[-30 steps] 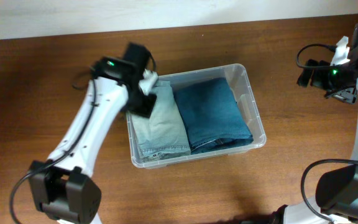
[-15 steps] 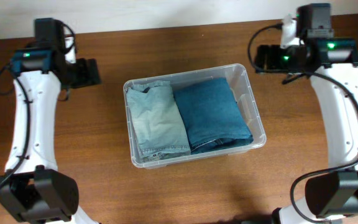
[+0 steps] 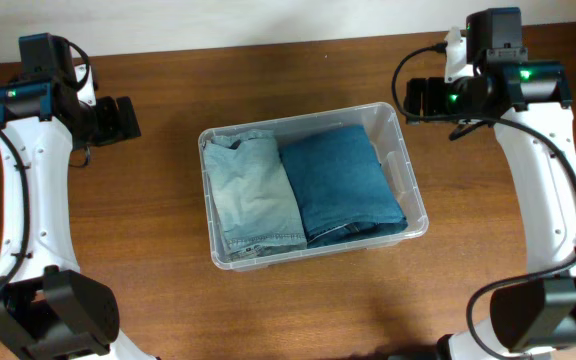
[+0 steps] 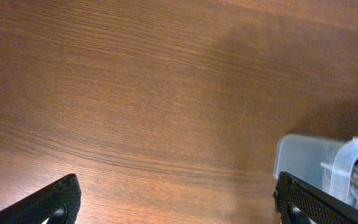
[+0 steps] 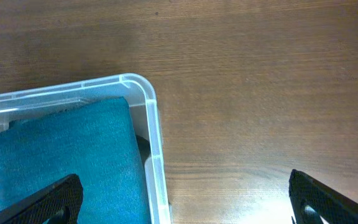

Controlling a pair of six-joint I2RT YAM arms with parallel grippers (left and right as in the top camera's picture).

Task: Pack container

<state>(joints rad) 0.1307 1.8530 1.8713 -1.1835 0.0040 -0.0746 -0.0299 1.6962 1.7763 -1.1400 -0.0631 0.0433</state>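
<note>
The clear plastic container point(image 3: 414, 190) sits mid-table and holds two folded garments side by side: light blue jeans point(image 3: 253, 195) on the left and dark blue jeans point(image 3: 343, 183) on the right. My left gripper point(image 3: 120, 118) is open and empty, up at the far left, well away from the container. My right gripper point(image 3: 420, 98) is open and empty, above the container's far right corner. The right wrist view shows that corner point(image 5: 143, 87) and the dark blue jeans point(image 5: 67, 155). The left wrist view shows a container corner point(image 4: 347, 158) at the right.
The brown wooden table point(image 3: 298, 310) spreads around the container. A pale wall runs along the far edge point(image 3: 268, 20). Black cables hang near the right arm point(image 3: 408, 75).
My left arm has left the container's left side and swung out to the far left. My right arm has swung in from the right edge toward the container's far right corner.
</note>
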